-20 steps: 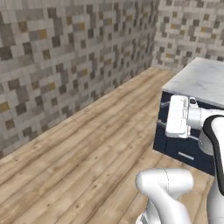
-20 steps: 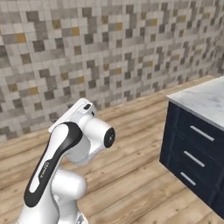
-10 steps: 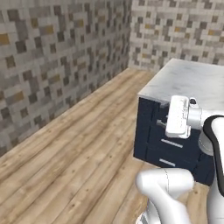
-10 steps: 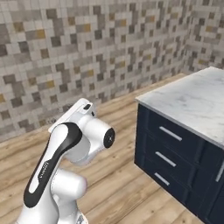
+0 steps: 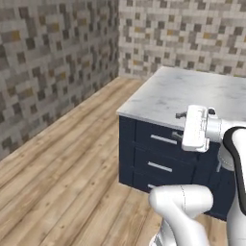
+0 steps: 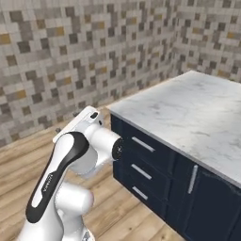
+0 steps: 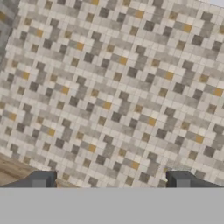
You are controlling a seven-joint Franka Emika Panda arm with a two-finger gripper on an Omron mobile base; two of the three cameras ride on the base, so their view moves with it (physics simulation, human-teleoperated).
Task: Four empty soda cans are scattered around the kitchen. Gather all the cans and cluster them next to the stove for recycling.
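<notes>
The tool (image 7: 109,183) is wide open and holds nothing. In the hand view its two dark fingertips (image 7: 40,179) stand far apart at the bottom, with only the tile wall (image 7: 113,87) between and beyond them. A thin strip of wood floor (image 7: 13,173) shows under that wall, low on the left.

The landmark here is the surface (image 5: 192,93), a white marble top. In the left base view the white arm (image 5: 202,127) is in front of it, near its front edge. Under the surface are navy drawers (image 5: 156,158) with silver handles (image 5: 163,139), stacked one over another. In the right base view the arm (image 6: 70,160) bends just left of the surface's near corner, and a navy door with an upright handle (image 6: 192,179) sits under the surface, to the right of the drawers.

The wood plank floor (image 5: 62,163) runs from the surface to the tile walls (image 5: 53,62) of the kitchen. The top of the surface has no soda cans on it, and I cannot tell where the cans or the stove are.
</notes>
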